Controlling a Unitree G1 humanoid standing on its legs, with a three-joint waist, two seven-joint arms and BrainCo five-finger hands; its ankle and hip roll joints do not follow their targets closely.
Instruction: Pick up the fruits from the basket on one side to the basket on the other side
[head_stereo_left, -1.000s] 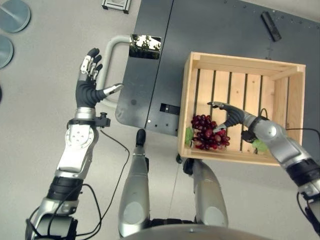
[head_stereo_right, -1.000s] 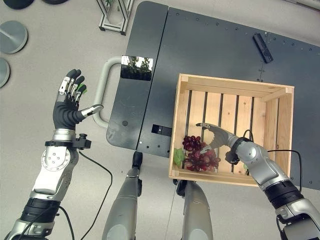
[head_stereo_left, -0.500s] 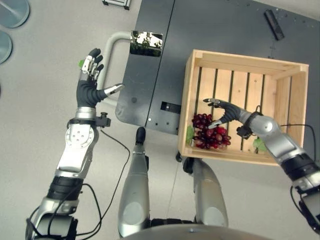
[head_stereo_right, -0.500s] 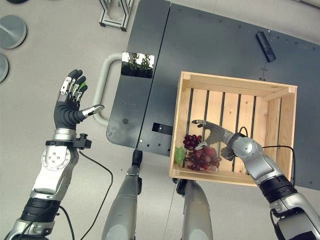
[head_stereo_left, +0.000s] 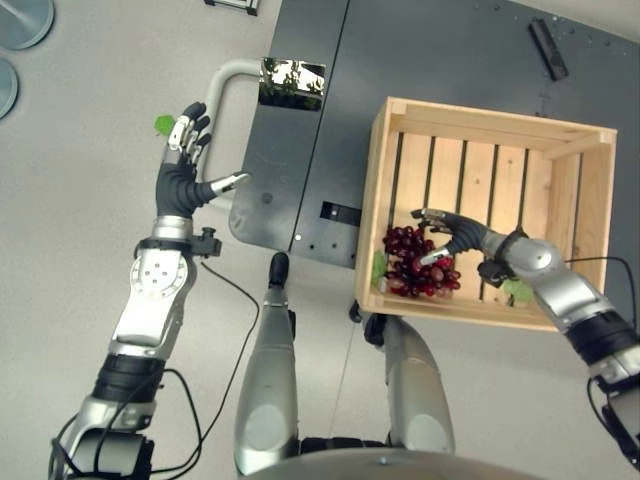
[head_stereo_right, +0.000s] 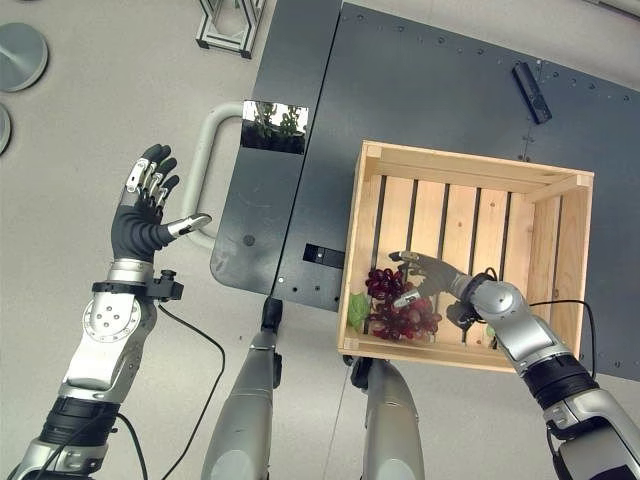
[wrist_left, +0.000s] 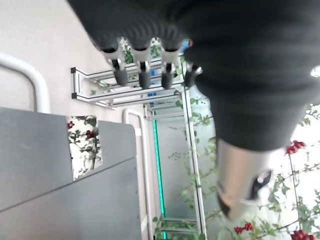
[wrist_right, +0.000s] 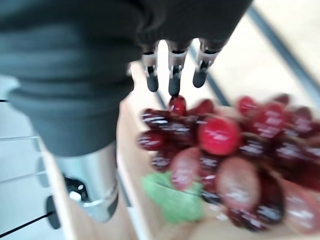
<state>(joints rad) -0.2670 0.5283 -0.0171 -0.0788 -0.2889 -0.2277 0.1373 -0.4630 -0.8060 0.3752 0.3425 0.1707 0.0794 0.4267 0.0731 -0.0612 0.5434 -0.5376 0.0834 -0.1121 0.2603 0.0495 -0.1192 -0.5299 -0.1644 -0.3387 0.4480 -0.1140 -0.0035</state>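
My right hand (head_stereo_right: 432, 276) hovers inside the wooden crate (head_stereo_right: 370, 210), fingers spread and relaxed, closed on nothing. The bunch of red grapes (head_stereo_right: 398, 310) lies just under my fingertips, in the crate's near corner on my left side, close against the near wall and the left wall, with a green leaf (head_stereo_right: 357, 312) poking out beside it. From my right wrist view the fingers (wrist_right: 172, 70) sit right above the top berries and the thumb stands off to one side, so I am poised over the bunch but not yet around it.

To do this grasp well, I judge that I should come down until fingers and thumb straddle the thick middle of the bunch, then curl in slowly. Grapes are soft and hang loosely from their stem, so a hard pinch would crush or strip them; a cupping hold from both sides looks safer. The near wall leaves little room, so I would bring the thumb in from the open slatted floor side rather than wedge it against the wood.

My left hand (head_stereo_left: 183, 165) is held up with straight fingers, empty, out over the floor beyond the left edge of the dark table (head_stereo_left: 430, 60) that carries the crate.
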